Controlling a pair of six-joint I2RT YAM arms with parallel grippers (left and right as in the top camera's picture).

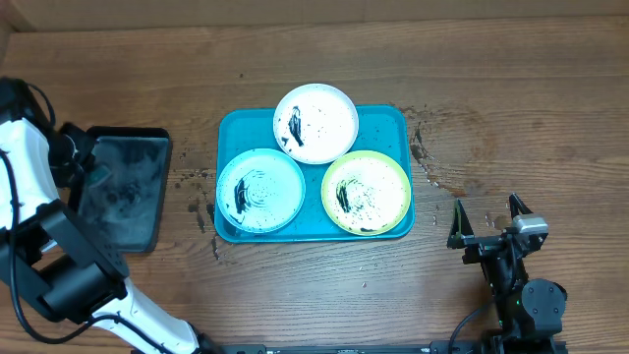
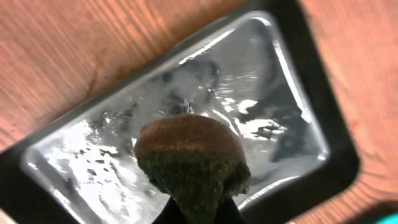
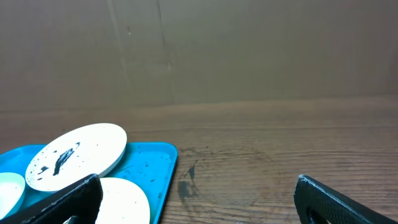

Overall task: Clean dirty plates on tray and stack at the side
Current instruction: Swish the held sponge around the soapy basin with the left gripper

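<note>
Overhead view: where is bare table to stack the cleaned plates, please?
Bare wood lies between the turquoise tray and the right end effector, and behind the tray toward the far edge. The strip beside the black tray is narrow. The tray is crowded: three plates fill it.

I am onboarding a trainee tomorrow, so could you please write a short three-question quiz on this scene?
1. True or false: the right gripper has its jaws open and holds nothing.
2. Which plate lies nearest the black tray? A the white-rimmed plate; B the light blue-rimmed plate; C the yellow-green-rimmed plate.
3. Fill in: the left gripper holds a ____ over the black tray.
Key: 1 true; 2 B; 3 sponge.
</note>
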